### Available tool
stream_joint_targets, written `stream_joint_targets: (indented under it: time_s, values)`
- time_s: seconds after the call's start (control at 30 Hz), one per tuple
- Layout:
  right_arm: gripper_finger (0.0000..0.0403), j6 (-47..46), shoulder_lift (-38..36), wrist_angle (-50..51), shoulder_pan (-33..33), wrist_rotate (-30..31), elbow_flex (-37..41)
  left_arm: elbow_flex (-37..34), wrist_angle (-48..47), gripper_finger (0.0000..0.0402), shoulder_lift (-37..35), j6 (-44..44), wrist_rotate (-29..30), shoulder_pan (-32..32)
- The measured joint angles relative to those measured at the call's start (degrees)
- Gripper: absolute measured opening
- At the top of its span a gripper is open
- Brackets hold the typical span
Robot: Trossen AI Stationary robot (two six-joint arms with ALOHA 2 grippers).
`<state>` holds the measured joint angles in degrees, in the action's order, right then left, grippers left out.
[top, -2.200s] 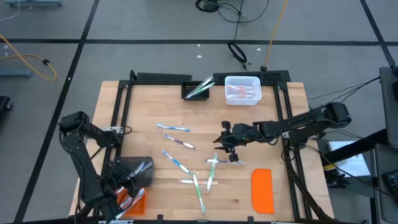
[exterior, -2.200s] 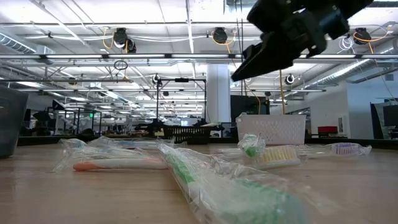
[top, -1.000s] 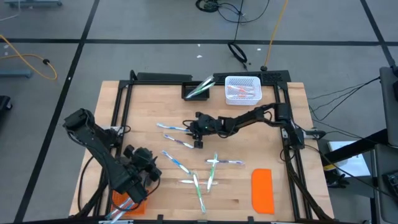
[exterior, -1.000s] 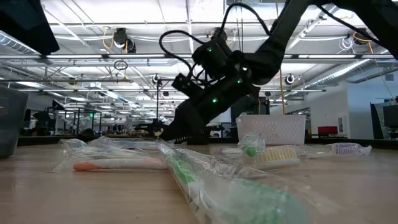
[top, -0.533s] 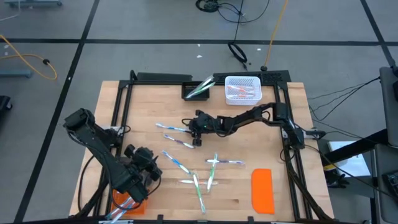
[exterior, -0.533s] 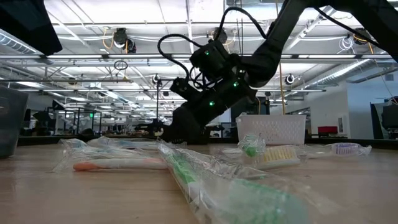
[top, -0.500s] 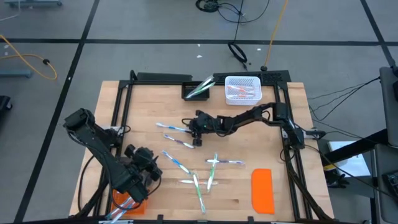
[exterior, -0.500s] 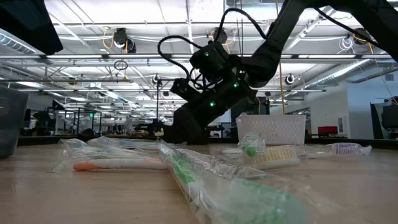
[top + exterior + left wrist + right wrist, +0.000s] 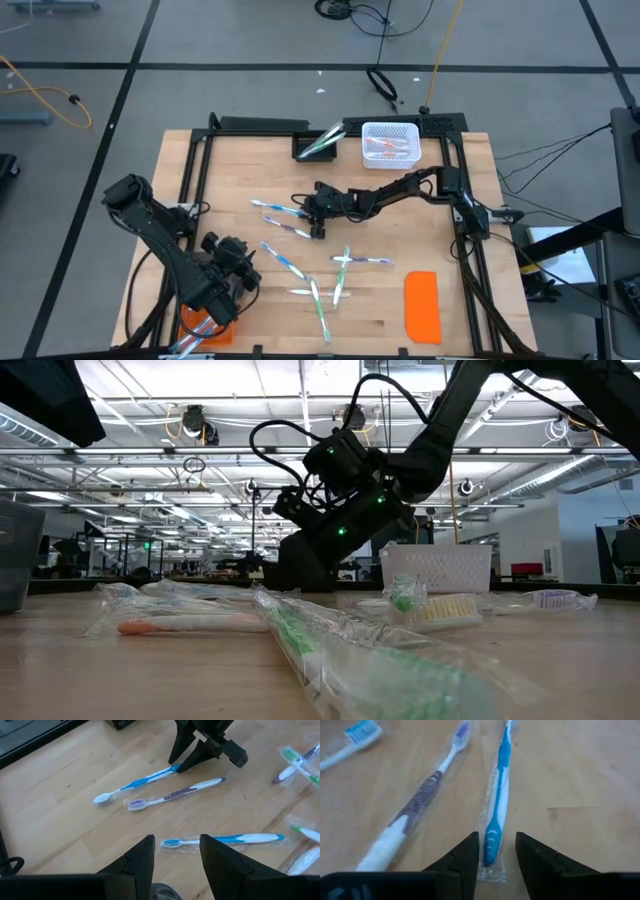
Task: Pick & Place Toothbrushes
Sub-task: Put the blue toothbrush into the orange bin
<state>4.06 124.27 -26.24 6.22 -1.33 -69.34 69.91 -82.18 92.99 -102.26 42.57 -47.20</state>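
Right pincer straddles blue toothbrush

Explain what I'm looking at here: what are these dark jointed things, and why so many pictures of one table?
They are two robot arms, each ending in a two-finger claw. All four pictures show the same moment. One camera looks straight down, one sits at tabletop height, and one rides on each wrist.

The wooden table holds wrapped toothbrushes, a white basket, a black bin and an orange lid.

The right claw reaches to the middle of the table. Its fingers are open on either side of a blue toothbrush, low over it, not gripping. A purple toothbrush lies beside that.

The left claw waits open near the table's front left, holding nothing.
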Motion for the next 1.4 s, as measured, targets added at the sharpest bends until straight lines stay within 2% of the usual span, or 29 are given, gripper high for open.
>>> stream_joint_targets:
  time_s: [0.1,0.2,0.27,0.57,0.77,1.0,1.17,1.3,1.4]
  values:
    - [0.0086,-1.34,0.00,0.97,0.02,-1.67,0.00,0.00,0.01,0.0157,0.00,0.00,0.00,0.00]
    - [0.0030,-0.86,-0.04,2.13,0.09,-1.62,-0.02,0.00,0.00,0.0157,0.00,0.00,0.02,0.00]
    - [0.0015,-0.16,-0.07,2.24,0.09,-1.54,-0.02,0.00,0.01,0.0157,0.00,0.00,0.02,0.00]
    - [0.0011,-0.38,-0.20,1.72,-0.08,-1.41,0.04,0.00,0.01,0.0157,0.00,-0.27,0.11,0.00]
    - [0.0009,-0.63,-2.52,2.63,-1.17,-1.73,0.25,0.00,0.08,0.0157,0.00,-0.51,2.99,0.00]
    - [0.0006,1.42,-10.89,3.82,-3.48,-1.56,0.20,0.00,0.36,0.0157,0.00,-1.77,6.38,0.62]
    - [0.0005,4.05,-17.45,6.11,-5.38,2.44,0.20,0.00,1.08,0.0157,0.00,-1.75,7.04,1.67]
    - [0.0005,4.21,-22.52,6.59,-6.71,2.90,0.94,0.00,1.43,0.0157,0.00,-1.84,7.54,2.77]
    - [0.0005,5.09,-25.98,6.32,-7.91,3.86,2.14,0.00,1.73,0.0157,0.00,-1.88,11.57,3.32]
